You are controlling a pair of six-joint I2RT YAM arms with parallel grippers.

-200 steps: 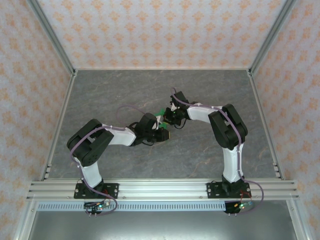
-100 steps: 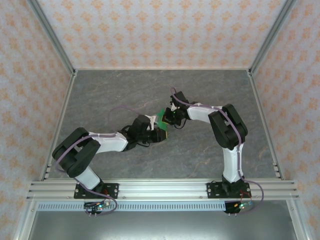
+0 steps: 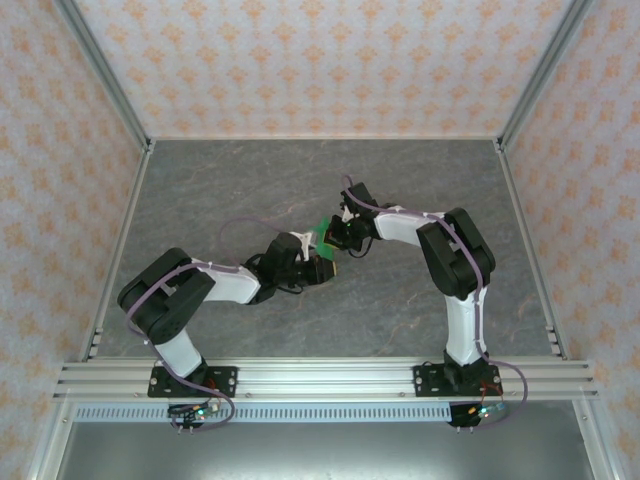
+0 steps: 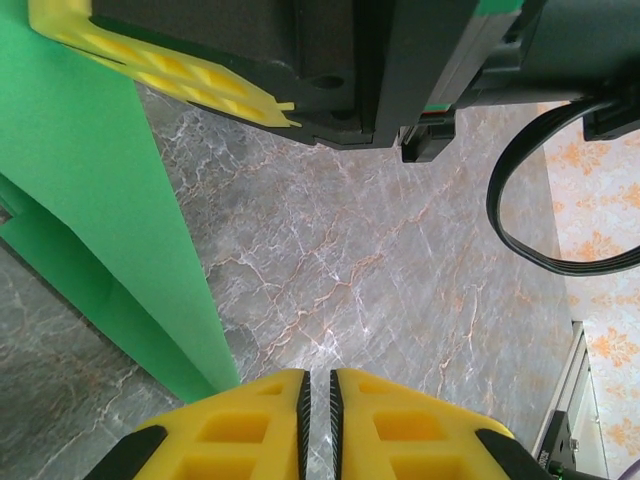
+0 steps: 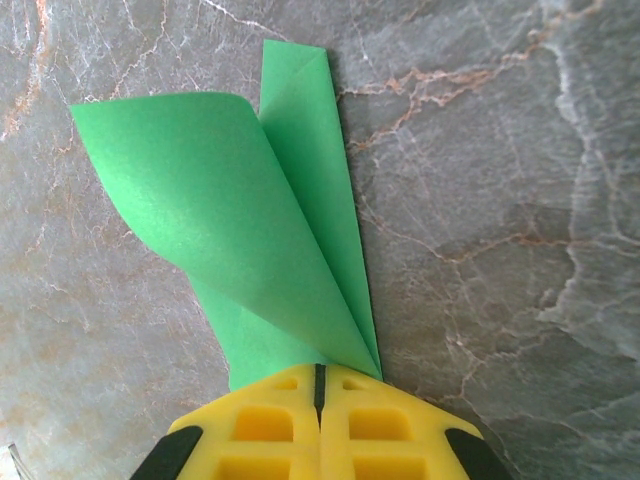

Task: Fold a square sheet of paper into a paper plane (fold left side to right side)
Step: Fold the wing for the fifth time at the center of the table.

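Though tip hidden, folded green paper [image 5: 240, 220]

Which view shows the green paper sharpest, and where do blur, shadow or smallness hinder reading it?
Right wrist: green paper sharp, evenly lit, a thin shadow along its right edge. Left wrist: the paper sits near the lens, a flat featureless green band; the table beyond is crisp. Top external: the paper is a tiny patch, folds unreadable.
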